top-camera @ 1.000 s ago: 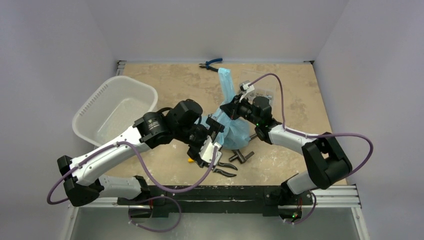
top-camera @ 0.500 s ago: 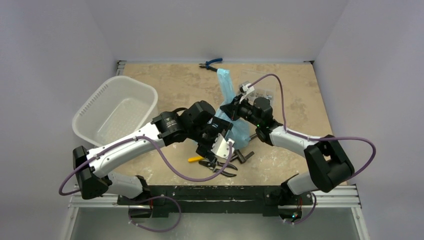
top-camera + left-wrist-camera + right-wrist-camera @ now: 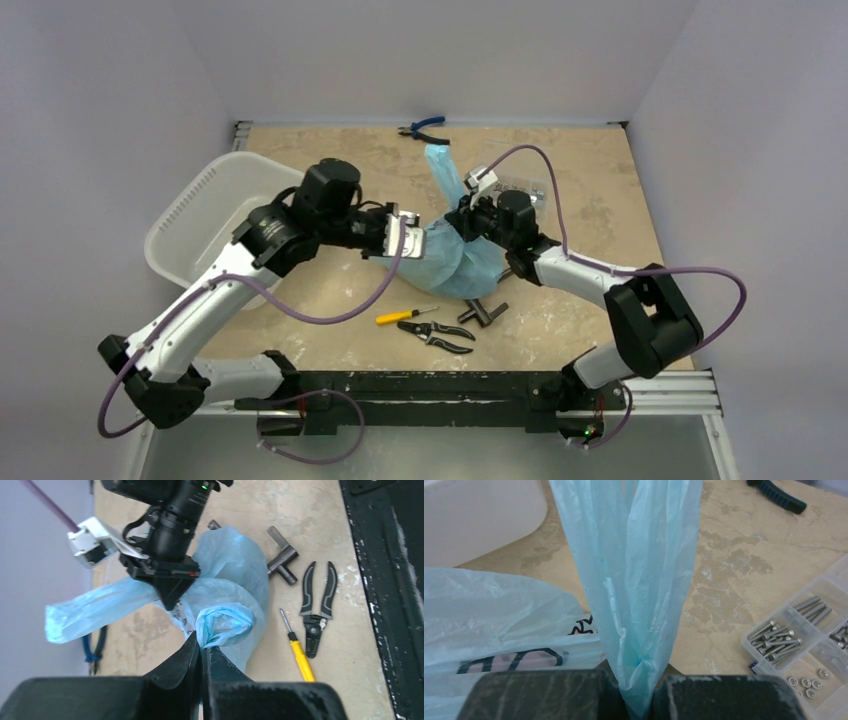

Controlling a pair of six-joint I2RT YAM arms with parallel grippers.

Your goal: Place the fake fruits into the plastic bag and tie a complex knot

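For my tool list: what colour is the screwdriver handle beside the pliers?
Yellow. The screwdriver handle shows best in the left wrist view.

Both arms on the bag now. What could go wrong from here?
1. Left gripper pinches only a small fold of the plastic bag; thin film may slip out or tear under pull.
2. Right gripper holds a narrow bunched strip; same risk.
3. Bag body lies beside the metal T-piece and could snag if dragged.
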